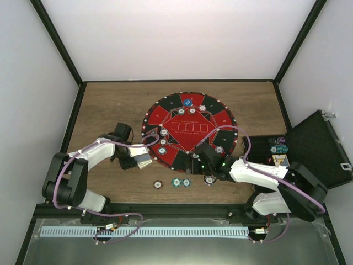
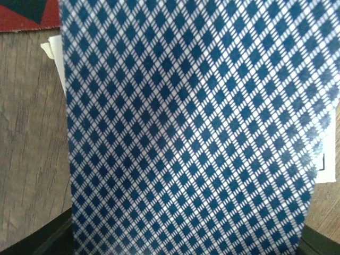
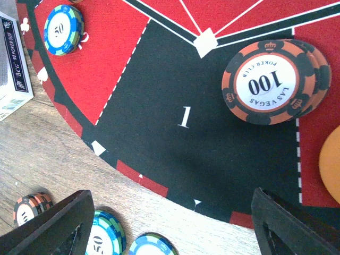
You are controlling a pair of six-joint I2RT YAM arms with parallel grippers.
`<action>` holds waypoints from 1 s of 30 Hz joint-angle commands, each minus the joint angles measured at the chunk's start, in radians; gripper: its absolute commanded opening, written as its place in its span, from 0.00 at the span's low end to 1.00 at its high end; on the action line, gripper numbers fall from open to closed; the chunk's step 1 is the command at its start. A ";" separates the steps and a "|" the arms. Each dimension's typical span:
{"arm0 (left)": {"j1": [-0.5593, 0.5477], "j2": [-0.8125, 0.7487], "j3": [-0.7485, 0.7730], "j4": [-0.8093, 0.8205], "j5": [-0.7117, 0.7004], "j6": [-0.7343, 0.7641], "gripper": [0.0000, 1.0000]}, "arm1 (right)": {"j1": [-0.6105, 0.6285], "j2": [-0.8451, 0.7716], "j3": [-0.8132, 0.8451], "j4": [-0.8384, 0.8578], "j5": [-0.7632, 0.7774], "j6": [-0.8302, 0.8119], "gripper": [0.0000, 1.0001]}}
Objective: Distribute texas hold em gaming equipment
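Texas hold em gaming equipment is partly shared out. Chips (image 1: 162,150) sit at several seats of the round mat (image 1: 190,128), and more wait in the open black case (image 1: 314,146) at the right. The card pack (image 1: 146,162) lies at the mat's left edge, at the left claw (image 1: 140,160). Its blue-diamond back (image 2: 186,133) fills that wrist view, so I cannot tell whether the fingers are clamped on it. The right claw (image 3: 171,194) hangs apart and empty over seat 1, near a brown chip stack (image 3: 271,79). The step looks like seating chips. Next, it needs to move further in over the mat, toward the centre.
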State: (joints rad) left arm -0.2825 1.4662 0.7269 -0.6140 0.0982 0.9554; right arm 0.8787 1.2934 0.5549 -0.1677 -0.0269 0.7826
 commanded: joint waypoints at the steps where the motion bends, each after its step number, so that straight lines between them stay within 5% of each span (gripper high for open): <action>1: -0.004 0.032 -0.013 0.031 -0.032 0.027 0.69 | 0.008 0.006 0.028 0.028 -0.012 -0.006 0.83; 6: -0.004 0.032 -0.023 0.034 -0.032 0.030 0.67 | 0.008 0.003 0.025 0.037 -0.021 -0.002 0.83; 23: -0.004 -0.038 -0.015 0.024 -0.038 0.036 0.10 | 0.008 0.005 0.073 0.066 -0.077 0.007 0.82; 30: -0.003 -0.088 0.018 -0.044 -0.022 0.044 0.04 | 0.006 0.007 0.103 0.074 -0.107 0.009 0.82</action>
State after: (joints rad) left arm -0.2825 1.4246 0.7208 -0.6079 0.0639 0.9779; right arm 0.8787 1.2972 0.6113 -0.1158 -0.1070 0.7837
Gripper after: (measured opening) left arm 0.662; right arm 0.822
